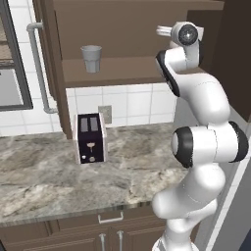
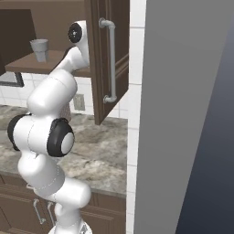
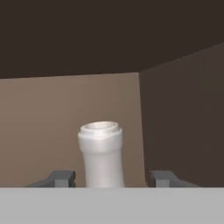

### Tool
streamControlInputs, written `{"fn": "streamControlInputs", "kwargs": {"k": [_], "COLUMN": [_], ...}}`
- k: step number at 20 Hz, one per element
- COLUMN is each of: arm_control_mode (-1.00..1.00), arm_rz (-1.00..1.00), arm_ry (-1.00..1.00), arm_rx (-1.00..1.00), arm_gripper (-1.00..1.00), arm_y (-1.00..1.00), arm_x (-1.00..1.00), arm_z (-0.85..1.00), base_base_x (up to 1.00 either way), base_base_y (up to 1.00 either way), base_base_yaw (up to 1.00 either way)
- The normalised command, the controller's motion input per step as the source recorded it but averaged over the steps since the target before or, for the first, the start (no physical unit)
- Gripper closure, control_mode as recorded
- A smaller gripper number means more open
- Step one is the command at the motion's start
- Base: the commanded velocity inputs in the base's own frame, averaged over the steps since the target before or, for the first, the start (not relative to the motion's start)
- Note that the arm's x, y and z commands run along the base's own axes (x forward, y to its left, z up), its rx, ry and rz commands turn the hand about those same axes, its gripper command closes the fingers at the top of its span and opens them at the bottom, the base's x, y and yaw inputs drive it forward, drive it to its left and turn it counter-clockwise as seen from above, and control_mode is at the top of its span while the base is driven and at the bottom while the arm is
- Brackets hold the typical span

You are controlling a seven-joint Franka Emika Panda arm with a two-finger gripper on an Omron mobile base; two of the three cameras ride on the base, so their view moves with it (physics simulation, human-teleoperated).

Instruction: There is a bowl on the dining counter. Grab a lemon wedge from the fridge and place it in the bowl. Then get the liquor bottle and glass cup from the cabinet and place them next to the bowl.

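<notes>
Bottle neck stands upright between the gripper fingertips, jaws apart with gaps either side. Cup sits on the cabinet shelf.

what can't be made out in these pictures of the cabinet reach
- Liquor bottle, hand view: the neck stands between the fingertips; body and label are cut off by the bottom edge.
- Left base view: the arm hides the right end of the cabinet shelf.
- Glass cup: too small to tell any contents.
</notes>
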Motion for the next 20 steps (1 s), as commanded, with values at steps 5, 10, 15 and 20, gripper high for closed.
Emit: {"fn": "streamControlInputs", "kwargs": {"k": [5, 10, 15, 20], "arm_control_mode": [-1.0, -1.0, -1.0, -1.0], "arm_rz": [0.02, 0.02, 0.0, 0.0], "arm_ry": [0.0, 0.03, 0.03, 0.0], "arm_rx": [0.0, 0.0, 0.0, 0.01], "arm_gripper": [1.0, 1.0, 1.0, 1.0], "arm_y": [0.0, 0.0, 0.0, 0.0], "arm_x": [0.14, 0.17, 0.04, -0.07], "arm_z": [-0.08, -0.06, 0.0, -0.01], "base_base_x": [0.0, 0.0, 0.0, 0.0], "base_base_y": [0.0, 0.0, 0.0, 0.0], "base_base_yaw": [0.0, 0.0, 0.0, 0.0]}}
